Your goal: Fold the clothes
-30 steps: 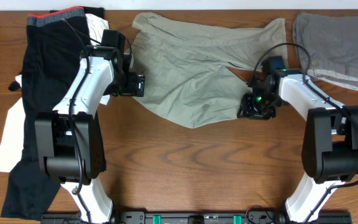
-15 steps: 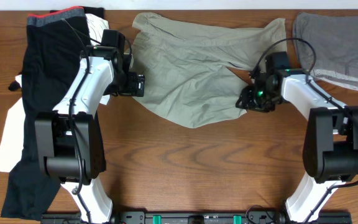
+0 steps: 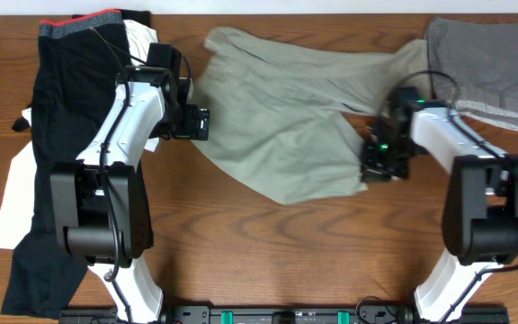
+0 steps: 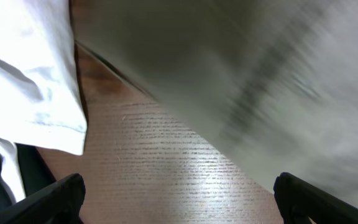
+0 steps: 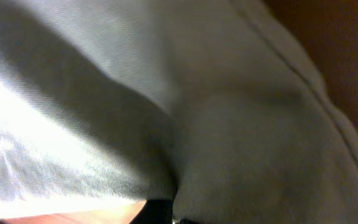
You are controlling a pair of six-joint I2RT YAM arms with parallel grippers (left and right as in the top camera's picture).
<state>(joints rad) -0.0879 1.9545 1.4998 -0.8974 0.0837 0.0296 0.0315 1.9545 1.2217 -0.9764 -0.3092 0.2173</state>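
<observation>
The khaki-beige shorts lie spread and rumpled across the far middle of the wooden table. My right gripper is shut on the shorts at the right edge of the lower leg; in the right wrist view the cloth fills the frame and hides the fingers. My left gripper is open at the shorts' left edge and holds nothing; in the left wrist view its fingertips stand wide apart over bare wood, with the blurred shorts beyond.
A black garment with a grey and red waistband lies at the left over a white cloth, whose corner shows in the left wrist view. Grey folded shorts lie at the far right.
My right gripper has moved right and toward the near edge, dragging the shorts rightward; the cloth has shifted and its upper leg now reaches the grey shorts. The left arm has not moved.
</observation>
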